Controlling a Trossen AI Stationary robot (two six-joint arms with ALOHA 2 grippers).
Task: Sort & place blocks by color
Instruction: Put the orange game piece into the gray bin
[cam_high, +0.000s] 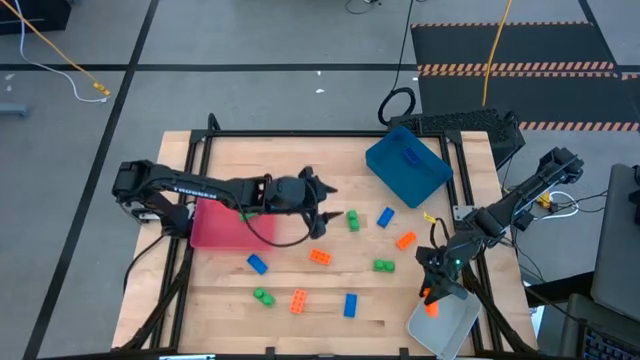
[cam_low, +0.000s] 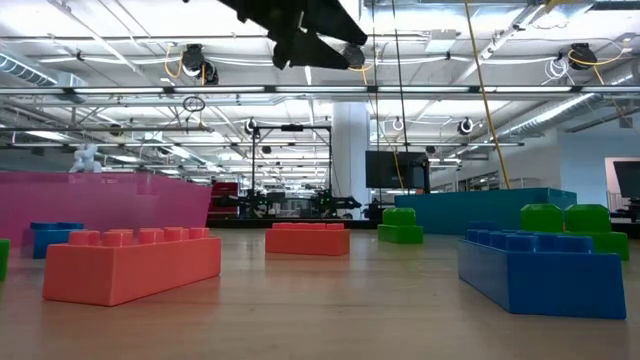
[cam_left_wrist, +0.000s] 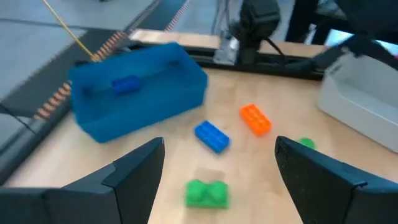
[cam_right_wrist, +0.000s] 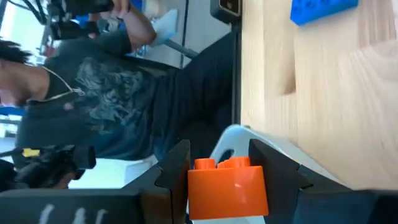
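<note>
At the left of the tabletop (cam_high: 230, 310) lies the red tray (cam_high: 225, 225), and the left gripper (cam_high: 325, 215) hangs just past its inner edge with its fingers (cam_left_wrist: 134, 171) spread wide and nothing between them. In its wrist view a green block (cam_left_wrist: 207, 193) sits almost centred under the gap, with a blue block (cam_left_wrist: 212, 136) and an orange block (cam_left_wrist: 255, 119) a little farther off and the blue tray (cam_high: 408, 166) beyond, one blue brick (cam_left_wrist: 125, 85) already inside it. To pick the green one well, the gripper should come straight down so the fingers straddle its short sides, and keep clear of the blue block just beside it.

More loose blocks in green, orange and blue are scattered across the middle of the tabletop.

At the right, the right gripper (cam_high: 433, 298) holds an orange brick (cam_right_wrist: 227, 186), fingers narrowed on its sides, above the clear-grey tray (cam_high: 445, 325) at the tabletop's near right corner. The brick seems to hang over the tray's rim, though the overhead view is coarse here. Moving it over the tray's middle and lowering it close to the floor before letting go would keep it from bouncing out.
</note>
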